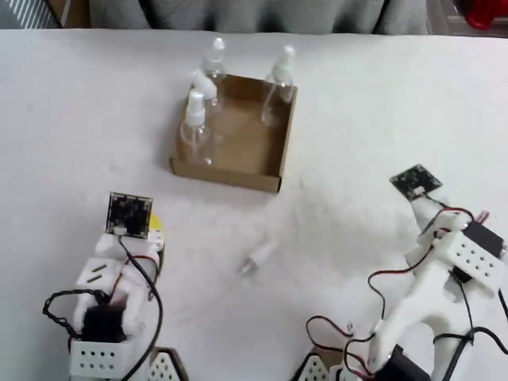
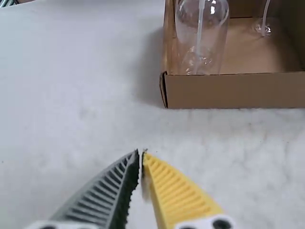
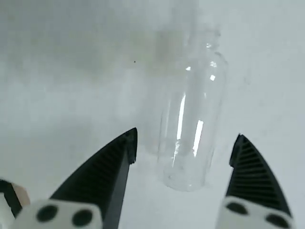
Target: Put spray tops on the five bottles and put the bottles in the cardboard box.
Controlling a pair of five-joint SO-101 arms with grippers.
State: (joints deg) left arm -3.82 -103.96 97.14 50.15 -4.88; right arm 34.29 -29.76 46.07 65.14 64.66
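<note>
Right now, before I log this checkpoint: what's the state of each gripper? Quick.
Left gripper: closed, holding nothing.
Right gripper: open, holding nothing; a clear bottle is just in front of it, not gripped.

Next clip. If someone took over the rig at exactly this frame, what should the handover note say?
Grippers: the left gripper is shut and empty, low over the table, short of the cardboard box. The right gripper is open, with its jaws either side of the uncapped bottle and not gripping it.
Done: what look like four capped bottles stand in the box.
Loose: one spray top lies on the table in front of the box, between the arms.
To do: fit that top to the fifth bottle, then box it.
</note>
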